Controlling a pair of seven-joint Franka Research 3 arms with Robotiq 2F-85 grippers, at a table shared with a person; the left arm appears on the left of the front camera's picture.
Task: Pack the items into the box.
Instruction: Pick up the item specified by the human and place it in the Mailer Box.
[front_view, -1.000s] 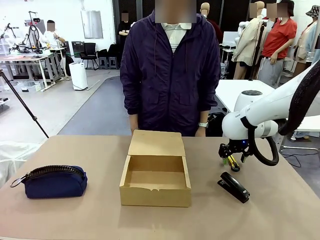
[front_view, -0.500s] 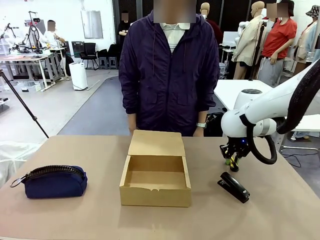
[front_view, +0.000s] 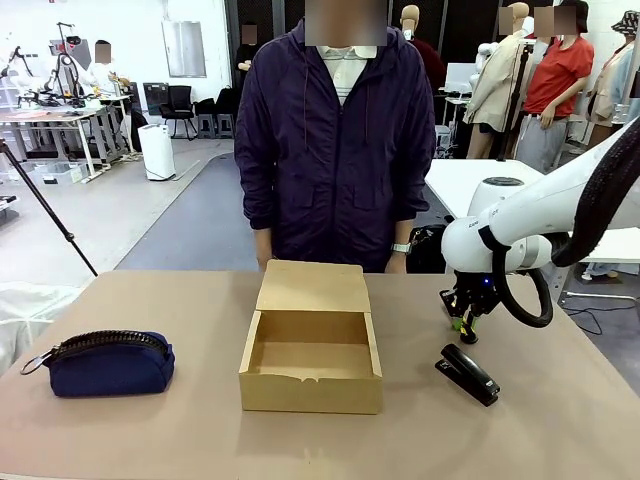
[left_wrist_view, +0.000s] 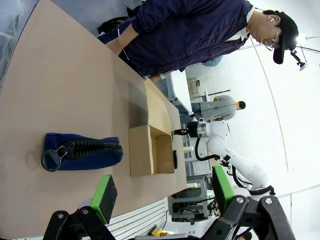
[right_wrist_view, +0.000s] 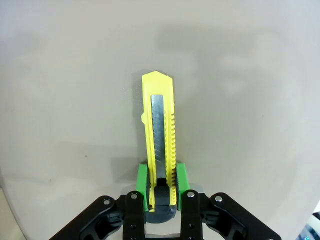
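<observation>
The yellow knife (right_wrist_view: 159, 135) is clamped at its rear end between the right fingers (right_wrist_view: 142, 186). A black stapler (front_view: 468, 373) lies just beside them, the box (front_view: 311, 385) well apart, and the left fingers (left_wrist_view: 104, 196) stand apart.

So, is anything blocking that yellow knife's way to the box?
Nothing visible: bare table lies between the yellow utility knife in the right fingers and the open cardboard box; the black stapler sits off that line.
</observation>
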